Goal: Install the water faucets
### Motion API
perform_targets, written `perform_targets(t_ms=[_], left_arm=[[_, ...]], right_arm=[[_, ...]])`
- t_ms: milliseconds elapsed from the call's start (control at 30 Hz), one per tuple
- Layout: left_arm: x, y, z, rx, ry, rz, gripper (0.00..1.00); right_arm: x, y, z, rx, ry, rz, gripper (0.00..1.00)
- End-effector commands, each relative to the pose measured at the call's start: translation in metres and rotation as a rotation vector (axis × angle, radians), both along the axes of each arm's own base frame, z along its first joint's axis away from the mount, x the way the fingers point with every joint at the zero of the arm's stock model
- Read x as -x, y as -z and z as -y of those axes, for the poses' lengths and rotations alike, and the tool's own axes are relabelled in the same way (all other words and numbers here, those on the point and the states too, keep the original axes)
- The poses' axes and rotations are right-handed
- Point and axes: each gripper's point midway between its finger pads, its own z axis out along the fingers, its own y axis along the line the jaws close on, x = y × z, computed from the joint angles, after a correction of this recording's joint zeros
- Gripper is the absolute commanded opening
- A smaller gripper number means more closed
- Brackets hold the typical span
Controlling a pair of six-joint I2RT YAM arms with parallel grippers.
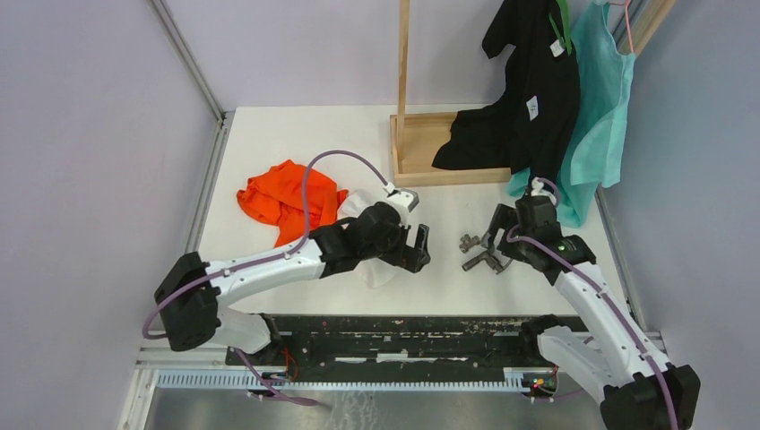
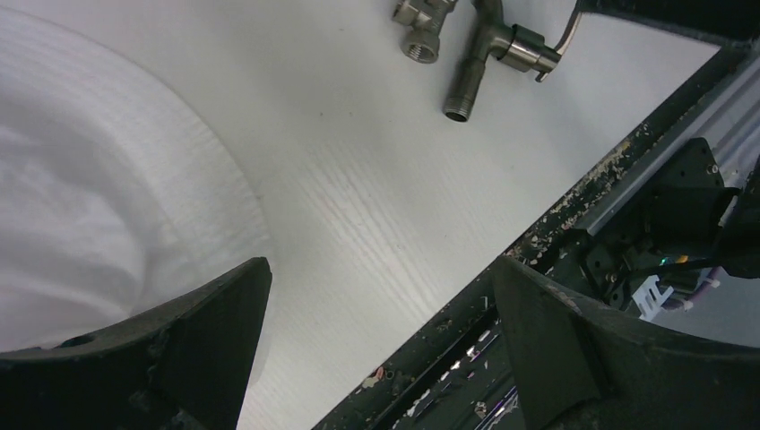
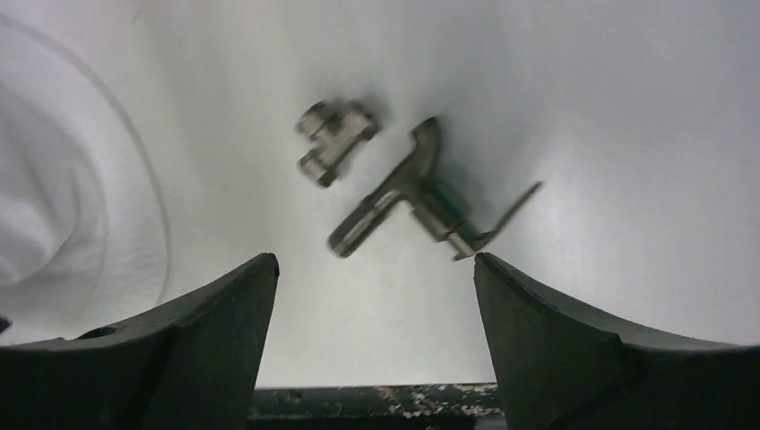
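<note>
Two grey metal water faucets parts lie on the white table right of centre. One is a small valve fitting [image 1: 467,242] [image 2: 419,24] [image 3: 335,138]. The other is a longer tap with a bent spout and a thin lever handle [image 1: 481,262] [image 2: 498,52] [image 3: 414,199]. My right gripper [image 1: 493,247] [image 3: 376,269] hangs over the longer tap, open, with nothing between its fingers; the tap lies well below the fingertips. My left gripper [image 1: 419,246] [image 2: 381,305] stands open and empty to the left of the parts, over bare table beside a white cloth [image 2: 90,179].
The white cloth [image 1: 380,272] [image 3: 63,197] lies under the left arm, an orange cloth [image 1: 282,199] further left. A wooden stand [image 1: 419,157] with black [image 1: 529,90] and teal [image 1: 600,107] garments is at the back right. A black rail [image 1: 394,336] runs along the near edge.
</note>
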Motion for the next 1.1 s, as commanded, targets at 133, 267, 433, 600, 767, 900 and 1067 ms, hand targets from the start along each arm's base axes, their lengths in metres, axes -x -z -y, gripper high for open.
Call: perform_targets(t_ms=[133, 267, 433, 600, 767, 900, 1067], left_arm=[[0.008, -0.008, 0.076, 0.141, 0.139, -0.104, 0.95], [0.009, 0.011, 0.106, 0.131, 0.152, -0.145, 0.81], [0.006, 0.042, 0.129, 0.112, 0.123, -0.201, 0.61], [-0.014, 0.053, 0.126, 0.092, 0.022, -0.186, 0.50], [-0.043, 0.056, 0.130, 0.032, -0.035, -0.178, 0.52], [-0.063, 0.056, 0.138, 0.023, -0.029, -0.154, 0.64], [-0.083, 0.071, 0.141, -0.097, -0.047, -0.107, 0.65]], right_arm=[[0.000, 0.027, 0.062, 0.090, 0.207, -0.081, 0.73], [-0.004, 0.039, 0.066, 0.067, 0.242, -0.104, 0.63], [-0.009, 0.045, 0.073, 0.056, 0.290, -0.116, 0.56], [-0.017, 0.042, 0.063, -0.005, 0.266, -0.116, 0.42], [-0.021, 0.030, 0.057, -0.049, 0.265, -0.070, 0.35], [-0.020, 0.031, 0.052, -0.072, 0.251, -0.073, 0.34], [-0.022, 0.019, 0.042, -0.138, 0.241, -0.021, 0.34]])
